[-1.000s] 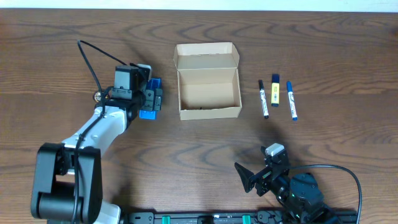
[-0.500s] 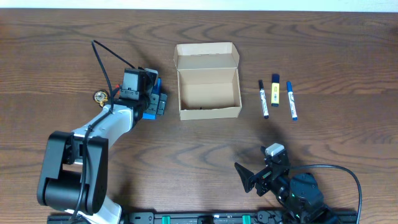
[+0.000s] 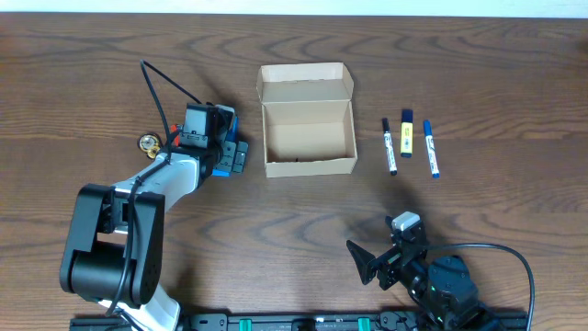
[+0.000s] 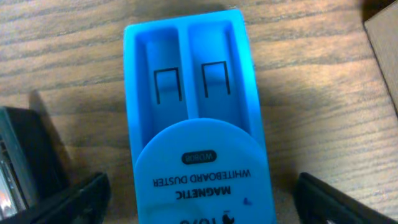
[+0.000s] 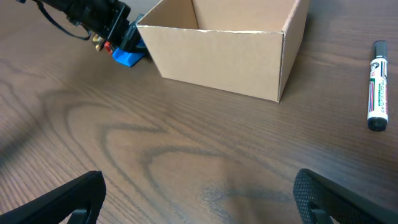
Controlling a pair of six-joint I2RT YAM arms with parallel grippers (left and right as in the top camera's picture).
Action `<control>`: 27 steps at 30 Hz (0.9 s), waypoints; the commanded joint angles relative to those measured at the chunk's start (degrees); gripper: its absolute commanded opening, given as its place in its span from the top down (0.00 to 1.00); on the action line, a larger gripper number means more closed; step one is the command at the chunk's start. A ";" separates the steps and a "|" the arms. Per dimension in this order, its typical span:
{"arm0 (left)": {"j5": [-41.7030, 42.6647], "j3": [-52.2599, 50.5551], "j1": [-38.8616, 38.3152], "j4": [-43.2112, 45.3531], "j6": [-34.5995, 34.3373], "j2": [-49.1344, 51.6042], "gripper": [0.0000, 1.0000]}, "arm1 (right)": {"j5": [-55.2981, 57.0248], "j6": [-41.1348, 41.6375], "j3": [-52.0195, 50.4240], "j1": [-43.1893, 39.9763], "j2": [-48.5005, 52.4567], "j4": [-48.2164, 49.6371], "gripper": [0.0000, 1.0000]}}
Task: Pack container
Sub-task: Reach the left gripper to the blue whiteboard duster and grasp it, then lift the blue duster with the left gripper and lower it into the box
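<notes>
The container [image 3: 309, 140] is an open tan cardboard box in the middle of the table, its flap lid [image 3: 305, 85] folded back. It also shows in the right wrist view [image 5: 230, 53]. My left gripper [image 3: 226, 147] is open and straddles a blue magnetic whiteboard duster [image 4: 193, 118] lying left of the box, with a gap at each finger [image 4: 202, 202]. A black marker [image 3: 390, 145], a yellow-and-blue highlighter [image 3: 406, 133] and a blue marker [image 3: 431, 147] lie right of the box. My right gripper [image 5: 199, 202] is open and empty above bare table at the front.
A small round brass-coloured object [image 3: 147, 142] lies left of the left wrist. The left arm's black cable [image 3: 161, 92] loops above it. The black marker [image 5: 376, 87] and the duster's corner [image 5: 127, 58] show in the right wrist view.
My left arm has lowered its gripper a little, settling over the blue duster. The right arm, the box and the markers have not moved.
</notes>
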 commanded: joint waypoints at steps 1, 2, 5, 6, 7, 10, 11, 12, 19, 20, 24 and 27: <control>-0.11 0.85 -0.02 0.13 0.46 0.83 0.17 | 0.57 -0.98 -0.22 0.44 -0.31 -0.02 0.01; 0.04 0.85 -0.02 0.13 0.44 0.83 0.22 | 0.57 -0.96 -0.22 0.44 -0.31 -0.02 0.01; 0.04 0.85 -0.04 0.13 0.44 0.81 0.32 | 0.57 -0.98 -0.22 0.44 -0.31 -0.02 0.01; 0.02 0.85 -0.04 0.11 0.44 0.83 0.37 | 0.57 -0.98 -0.22 0.44 -0.31 -0.02 0.01; 0.02 0.85 -0.04 0.11 0.44 0.81 0.39 | 0.57 -0.96 -0.22 0.44 -0.31 -0.02 0.01; 0.04 0.85 -0.04 0.11 0.44 0.81 0.45 | 0.57 -0.98 -0.22 0.44 -0.31 -0.02 0.01; 0.04 0.85 -0.04 0.13 0.44 0.81 0.46 | 0.57 -0.96 -0.22 0.44 -0.31 -0.02 0.01; 0.02 0.85 -0.04 0.15 0.44 0.81 0.48 | 0.57 -0.98 -0.22 0.44 -0.31 -0.02 0.01; -0.02 2.71 -0.04 -0.42 0.46 -0.17 0.57 | 0.57 -0.96 -0.22 0.44 -0.31 -0.02 0.01; -0.15 3.52 -0.02 -0.81 0.50 -0.68 0.57 | 0.57 -0.96 -0.22 0.44 -0.31 -0.02 0.01; -1.68 8.04 -0.04 -2.84 1.36 -3.72 0.60 | 0.57 -0.98 -0.22 0.44 -0.31 -0.02 0.01; -1.31 11.85 -0.17 -4.79 4.92 -6.78 0.61 | 0.57 -0.98 -0.22 0.44 -0.31 -0.02 0.01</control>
